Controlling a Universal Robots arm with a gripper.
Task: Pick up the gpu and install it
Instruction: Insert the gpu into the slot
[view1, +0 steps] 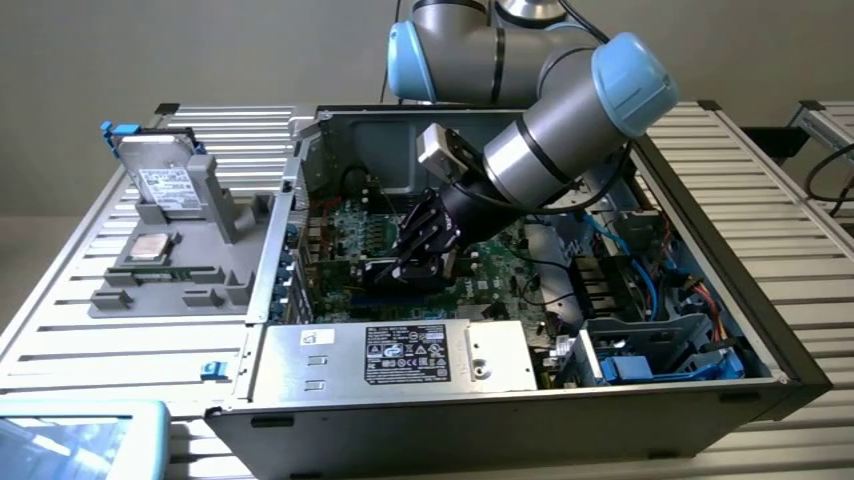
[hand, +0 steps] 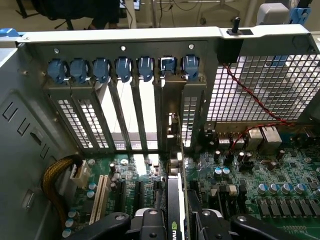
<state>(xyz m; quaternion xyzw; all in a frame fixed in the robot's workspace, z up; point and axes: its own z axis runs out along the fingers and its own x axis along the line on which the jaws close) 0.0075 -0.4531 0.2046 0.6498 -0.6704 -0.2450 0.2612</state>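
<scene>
You have the gpu (hand: 174, 200) edge-on between the jaws of the gripper (hand: 175, 222), low in the case (view1: 694, 300) over the board (hand: 260, 170). Keep it upright, bracket (hand: 172, 107) lined with the open rear slot, then press straight and even.

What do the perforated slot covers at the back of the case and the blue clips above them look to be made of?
The perforated grey slot covers look like thin stamped sheet metal with a dull, unpainted finish: light shows through their small punched holes. The small glossy blue clips look like moulded plastic, rounded and uniformly coloured, though that is judged from their sheen alone.
</scene>
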